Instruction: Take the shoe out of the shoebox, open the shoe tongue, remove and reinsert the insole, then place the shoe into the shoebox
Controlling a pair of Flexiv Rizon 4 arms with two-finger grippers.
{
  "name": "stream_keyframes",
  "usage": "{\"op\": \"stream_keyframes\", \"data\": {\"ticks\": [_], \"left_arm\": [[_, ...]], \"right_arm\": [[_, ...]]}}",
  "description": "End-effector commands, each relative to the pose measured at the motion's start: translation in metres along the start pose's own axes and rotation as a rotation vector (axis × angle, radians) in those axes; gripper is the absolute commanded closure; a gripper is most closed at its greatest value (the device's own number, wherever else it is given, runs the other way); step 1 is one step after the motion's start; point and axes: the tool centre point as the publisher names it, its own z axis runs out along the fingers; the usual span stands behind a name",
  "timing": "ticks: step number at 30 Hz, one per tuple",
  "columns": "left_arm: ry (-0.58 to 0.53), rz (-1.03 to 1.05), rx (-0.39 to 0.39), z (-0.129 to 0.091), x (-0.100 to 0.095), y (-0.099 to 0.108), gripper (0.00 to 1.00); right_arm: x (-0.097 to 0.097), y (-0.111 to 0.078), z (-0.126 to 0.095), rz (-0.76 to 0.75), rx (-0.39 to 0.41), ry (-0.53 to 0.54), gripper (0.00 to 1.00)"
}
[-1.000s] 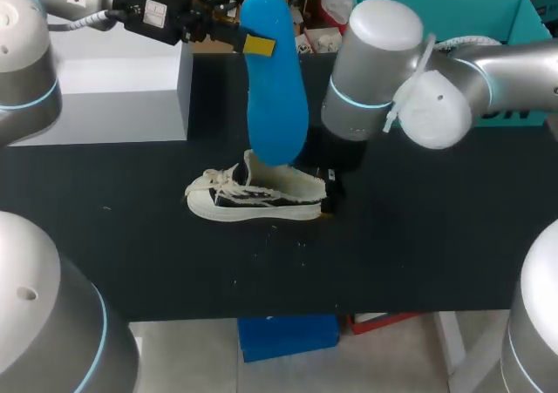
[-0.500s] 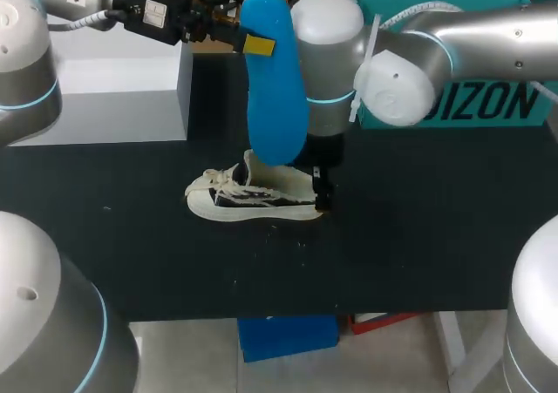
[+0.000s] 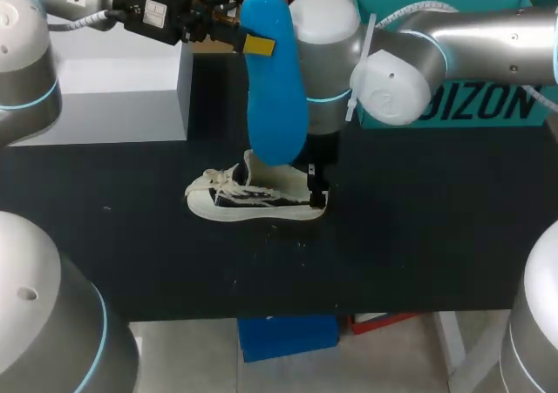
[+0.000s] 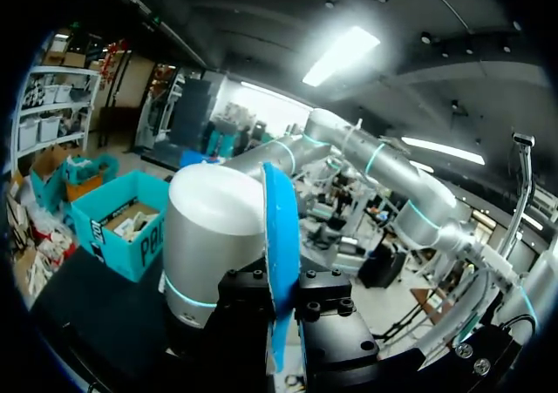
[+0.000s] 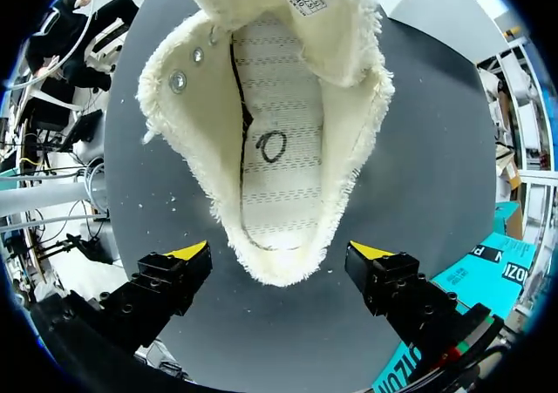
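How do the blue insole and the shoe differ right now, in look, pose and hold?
Colour: the insole is plain blue; the shoe is cream with dark side markings. Pose: the insole hangs upright in the air; the shoe rests on its sole on the table. Hold: the left gripper is shut on the insole; the right gripper is open, its fingers either side of the shoe's heel, not touching. Both share a foot-shaped outline.
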Motion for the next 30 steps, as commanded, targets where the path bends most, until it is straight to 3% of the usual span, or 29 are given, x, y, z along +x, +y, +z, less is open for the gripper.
{"op": "stream_keyframes", "data": {"ticks": [1,6,10,18,30], "left_arm": [[-0.001,0.001,-0.001,0.001,-0.001,0.001,1.0],[-0.001,0.001,-0.001,0.001,-0.001,0.001,1.0],[-0.001,0.001,-0.001,0.001,-0.001,0.001,1.0],[-0.001,0.001,-0.001,0.001,-0.001,0.001,1.0],[-0.001,0.001,-0.001,0.001,-0.001,0.001,1.0]], "right_arm": [[-0.002,0.001,0.0,-0.003,-0.002,-0.001,0.0],[-0.003,0.003,-0.001,-0.007,-0.004,-0.004,0.0],[-0.001,0.0,-0.002,0.006,-0.062,-0.011,0.0],[0.006,-0.012,-0.001,0.039,-0.246,-0.037,0.0],[0.004,-0.013,-0.001,-0.011,-0.54,-0.054,0.0]]}}
